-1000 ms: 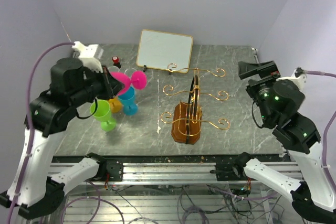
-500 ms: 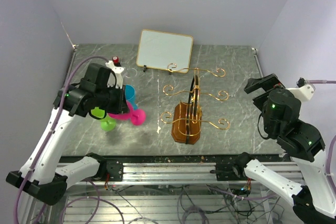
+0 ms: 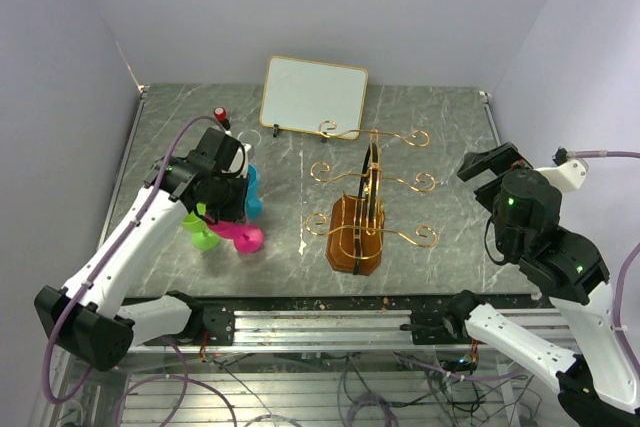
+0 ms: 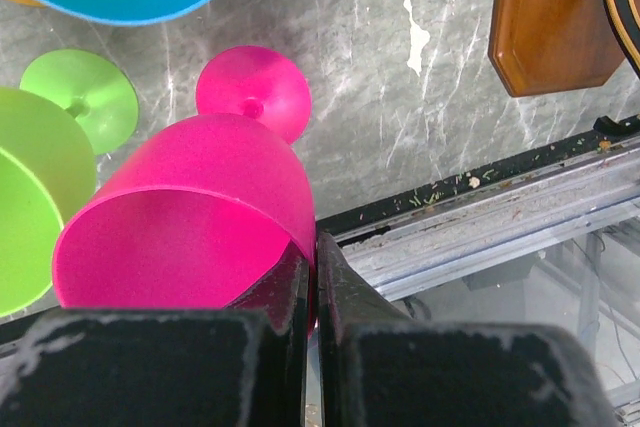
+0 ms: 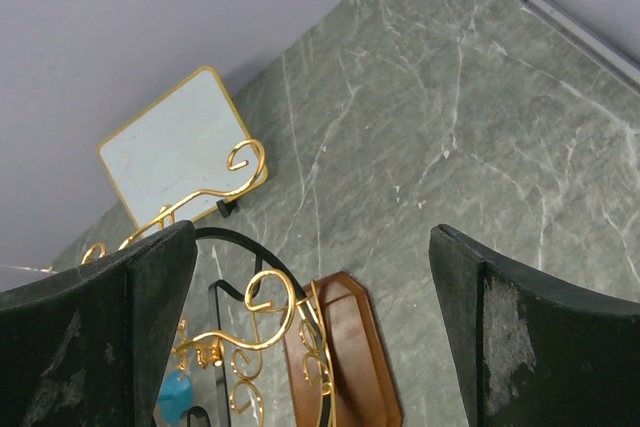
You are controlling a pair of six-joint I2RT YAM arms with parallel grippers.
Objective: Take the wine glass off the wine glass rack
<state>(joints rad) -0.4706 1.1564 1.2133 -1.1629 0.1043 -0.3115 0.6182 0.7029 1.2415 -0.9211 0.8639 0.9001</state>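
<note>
seemingly, the removal itself is done: the bright pink plastic wine glass [image 3: 243,237] is found well to the left of the brown wooden violin-shaped rack with thin gold wire arms [image 3: 357,229], apart from it, and no glass is seen hanging on any of the curled scrolls in the top view. the pink glass is held roughly upright by the left gripper [image 4: 312,252], whose black jaws are pressed together on the rim of the bowl, with the pink wall pinched between them. its round foot is seen low over the grey marble-patterned table [image 3: 440,117], just beside the foot of a lime green plastic wine glass [image 3: 203,237] and in front of a blue plastic wine glass [image 3: 252,195]; whether the foot is touching the surface cannot be told. what is judged to be left is only for the glass to be stood down firmly and its rim let go. the right gripper [image 5: 312,277] is held spread wide, with nothing between its fingers, to the right of the rack and well apart from the pink glass.
</note>
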